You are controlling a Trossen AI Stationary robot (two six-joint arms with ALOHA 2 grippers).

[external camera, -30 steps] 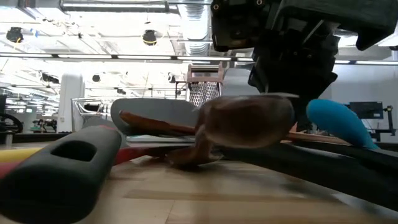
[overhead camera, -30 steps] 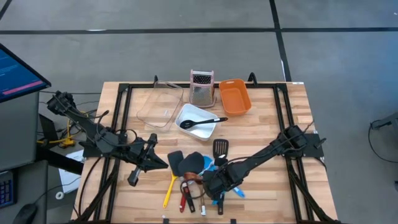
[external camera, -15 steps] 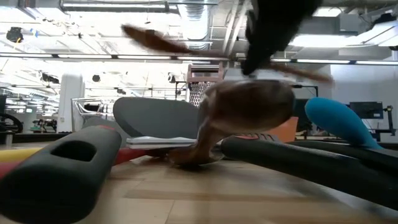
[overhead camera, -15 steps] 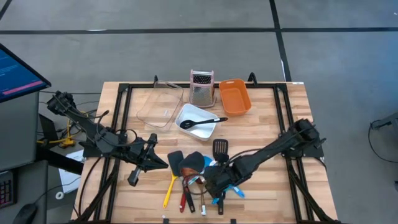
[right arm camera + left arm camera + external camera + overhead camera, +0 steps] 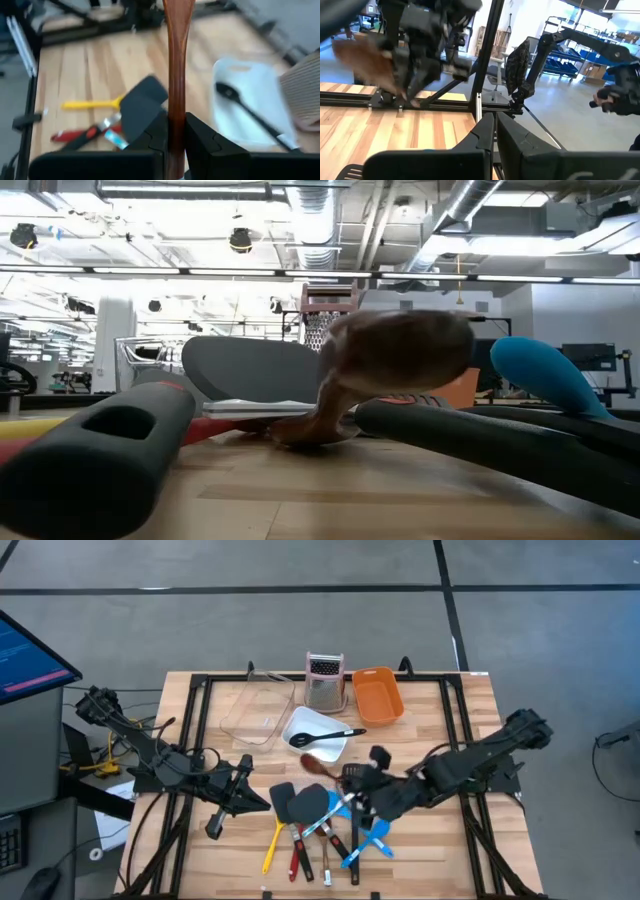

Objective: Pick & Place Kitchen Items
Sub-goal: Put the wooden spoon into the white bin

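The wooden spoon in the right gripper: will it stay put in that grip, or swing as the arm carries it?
The wooden spoon looks stiff, so it probably won't flex. The right gripper pinches only its narrow handle, with the bowl far out, so it may pivot. The glossy finish could let it slip.

My two arms are dark, near-black jointed links with blocky housings at each joint. Black cables run along my left arm. My right arm ends in two matte black, angular fingers on a wide black bar.
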